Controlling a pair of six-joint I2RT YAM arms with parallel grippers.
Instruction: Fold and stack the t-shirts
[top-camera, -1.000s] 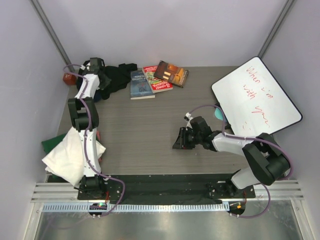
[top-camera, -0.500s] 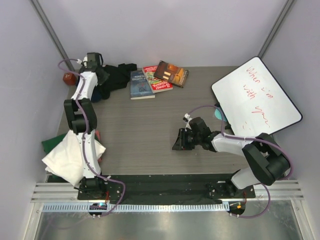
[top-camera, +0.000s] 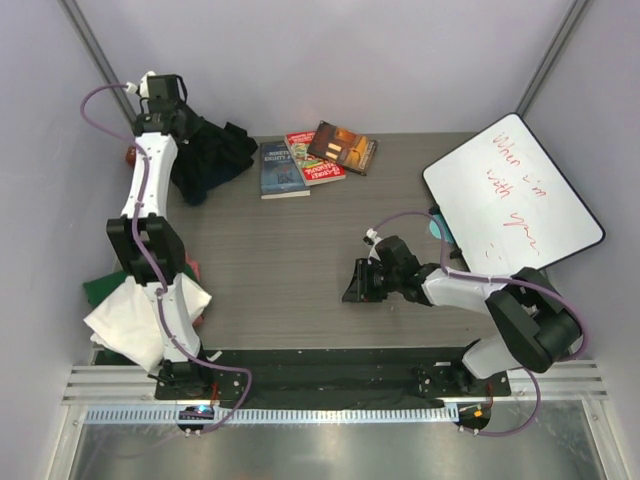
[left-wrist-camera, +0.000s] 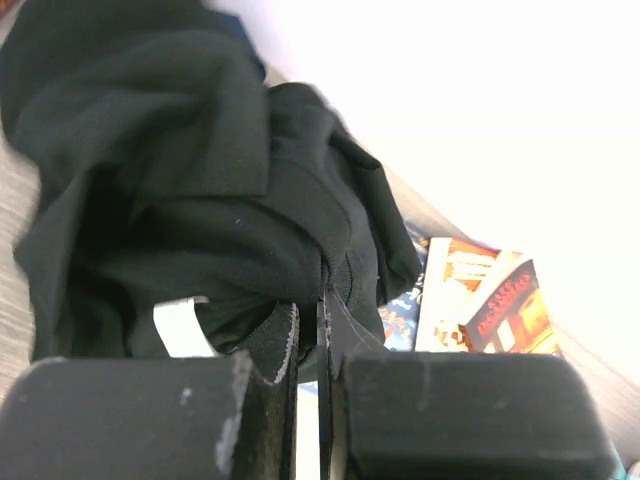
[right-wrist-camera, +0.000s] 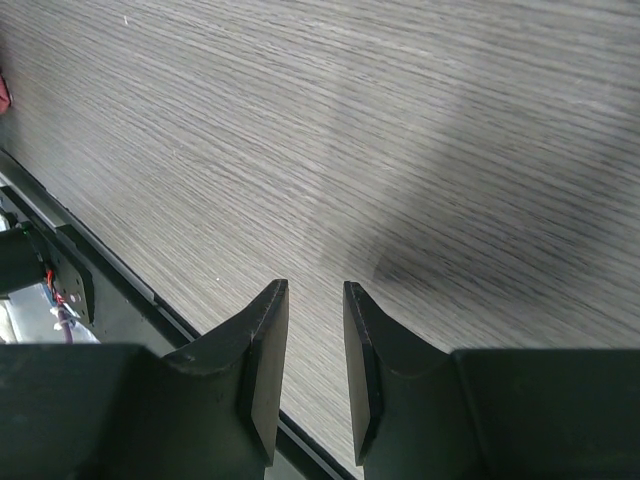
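A black t-shirt (top-camera: 208, 156) hangs bunched at the table's far left corner. My left gripper (top-camera: 181, 124) is raised above it and shut on a fold of it. In the left wrist view the black t-shirt (left-wrist-camera: 190, 180) fills much of the left half of the frame, with its cloth pinched in the left gripper (left-wrist-camera: 311, 312). A folded white t-shirt (top-camera: 135, 318) lies at the near left over a green t-shirt (top-camera: 98, 290). My right gripper (top-camera: 352, 284) hovers low over the middle of the table. In the right wrist view that right gripper (right-wrist-camera: 315, 300) is open with only bare wood between its fingers.
Three books (top-camera: 310, 158) lie at the back centre, also seen in the left wrist view (left-wrist-camera: 485, 300). A tilted whiteboard (top-camera: 512, 190) with red writing takes up the back right, and a teal mat edge (top-camera: 436, 228) shows beneath it. The table's near edge (right-wrist-camera: 110, 270) runs close to the right gripper.
My left arm has stretched up and back to the left, lifting the black t-shirt off the table. The right arm has barely moved.
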